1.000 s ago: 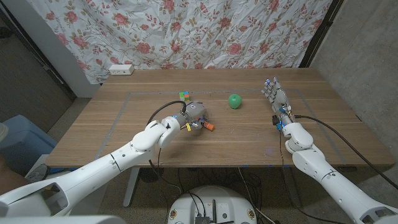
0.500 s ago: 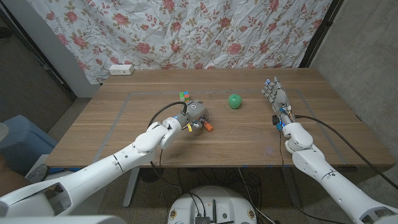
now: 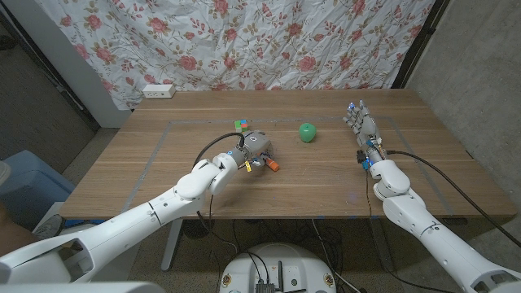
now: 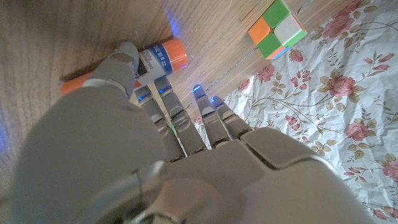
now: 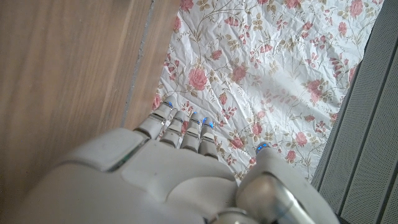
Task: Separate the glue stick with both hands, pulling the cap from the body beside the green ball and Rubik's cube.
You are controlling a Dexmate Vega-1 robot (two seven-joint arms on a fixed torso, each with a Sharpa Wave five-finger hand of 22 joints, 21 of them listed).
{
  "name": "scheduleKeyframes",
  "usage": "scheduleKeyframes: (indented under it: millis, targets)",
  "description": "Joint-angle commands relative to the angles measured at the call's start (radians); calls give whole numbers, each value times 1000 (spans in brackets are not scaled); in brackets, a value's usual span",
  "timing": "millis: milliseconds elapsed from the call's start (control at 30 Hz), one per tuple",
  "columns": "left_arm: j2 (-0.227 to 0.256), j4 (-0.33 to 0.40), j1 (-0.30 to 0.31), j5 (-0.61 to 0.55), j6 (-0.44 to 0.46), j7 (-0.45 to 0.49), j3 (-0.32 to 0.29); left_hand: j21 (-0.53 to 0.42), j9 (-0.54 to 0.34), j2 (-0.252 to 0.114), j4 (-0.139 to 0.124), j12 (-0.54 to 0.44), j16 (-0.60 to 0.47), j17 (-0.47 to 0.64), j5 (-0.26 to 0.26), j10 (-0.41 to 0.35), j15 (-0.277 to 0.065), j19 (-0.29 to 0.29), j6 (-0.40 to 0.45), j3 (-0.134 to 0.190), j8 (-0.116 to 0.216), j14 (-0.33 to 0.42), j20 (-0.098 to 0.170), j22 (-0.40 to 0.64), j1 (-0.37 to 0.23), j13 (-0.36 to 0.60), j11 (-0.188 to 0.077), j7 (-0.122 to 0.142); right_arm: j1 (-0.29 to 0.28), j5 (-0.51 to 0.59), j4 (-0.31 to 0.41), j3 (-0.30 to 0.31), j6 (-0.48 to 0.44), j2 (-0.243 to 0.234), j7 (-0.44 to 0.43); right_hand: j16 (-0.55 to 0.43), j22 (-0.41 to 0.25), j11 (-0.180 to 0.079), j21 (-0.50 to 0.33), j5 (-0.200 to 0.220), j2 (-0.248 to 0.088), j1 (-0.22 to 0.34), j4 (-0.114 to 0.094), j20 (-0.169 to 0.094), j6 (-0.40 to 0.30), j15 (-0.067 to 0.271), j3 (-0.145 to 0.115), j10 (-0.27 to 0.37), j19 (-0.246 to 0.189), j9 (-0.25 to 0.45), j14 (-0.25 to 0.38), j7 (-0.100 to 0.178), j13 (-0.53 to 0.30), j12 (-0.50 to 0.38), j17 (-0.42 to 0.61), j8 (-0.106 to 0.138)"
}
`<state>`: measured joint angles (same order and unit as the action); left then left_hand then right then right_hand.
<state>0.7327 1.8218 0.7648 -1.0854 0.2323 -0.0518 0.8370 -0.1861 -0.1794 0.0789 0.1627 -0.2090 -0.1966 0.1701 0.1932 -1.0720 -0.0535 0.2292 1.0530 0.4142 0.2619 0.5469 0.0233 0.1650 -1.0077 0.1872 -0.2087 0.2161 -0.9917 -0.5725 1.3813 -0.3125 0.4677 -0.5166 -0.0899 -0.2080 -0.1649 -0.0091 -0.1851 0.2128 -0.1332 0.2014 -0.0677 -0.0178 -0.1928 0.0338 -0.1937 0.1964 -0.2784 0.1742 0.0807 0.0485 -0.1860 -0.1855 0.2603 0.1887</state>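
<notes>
A white-and-grey robot left hand (image 3: 255, 149) reaches over the middle of a brown wooden tabletop (image 3: 203, 191), its fingers (image 4: 163, 98) bent down onto a glue stick with a white printed label and orange ends (image 4: 157, 58) that lies flat on the wood. In the left wrist view the thumb presses the stick's labelled side while the other fingers sit beside it; whether the hand fully grips the stick or only touches it cannot be told. In the head view one orange end (image 3: 274, 166) pokes out just right of the hand.

A small Rubik's cube with green, orange and white squares (image 3: 242, 125) sits just beyond the left hand, towards the far edge, and shows again in the left wrist view (image 4: 277, 28) close to the fingertips. A round green ball (image 3: 307, 132) rests to the right of the cube, near the hand and apart from it.

The right hand (image 3: 359, 124) stands well apart on the right side of the tabletop, holding nothing, fingers extended and close together, pointing at the far edge. A white power strip (image 3: 158, 90) lies at the far left corner. A floral cloth with red roses (image 3: 269, 41) hangs behind the tabletop.
</notes>
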Motion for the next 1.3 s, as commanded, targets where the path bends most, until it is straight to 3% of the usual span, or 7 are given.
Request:
scheduleKeyframes:
  millis: [33,333,1300]
  targets:
    - [9,39,18,-4,32,3,-17,-6,-9,-14,-1,-9,-7,6,3,-66,-135,15,57,-10,4,16,-4,3,2,10,-17,-9,-11,6,20,5,0,-11,-7,-7,-2,-4,-4,-1,-5,0,-2,2,-11,1,-5,9,-6,3,8,0,-1,-8,-1,4]
    - [17,67,31,-18,53,10,-32,-8,-11,-29,0,-16,-14,9,3,-107,-139,35,90,-24,6,48,-2,3,-2,12,-17,-48,-10,7,23,5,3,-14,2,-8,-3,-5,-4,-1,-4,-2,0,1,-12,-1,-8,8,-7,3,9,-1,-1,-8,-2,3]
    - [10,132,46,-16,100,-9,-85,-5,-13,-32,1,-17,-11,8,2,-129,-145,38,97,-37,-1,55,-2,3,-2,12,-17,-45,-31,47,80,2,-16,-74,18,-9,-3,-4,-2,-2,-2,-3,8,1,-13,2,-14,8,-5,3,5,1,-1,-7,-3,1]
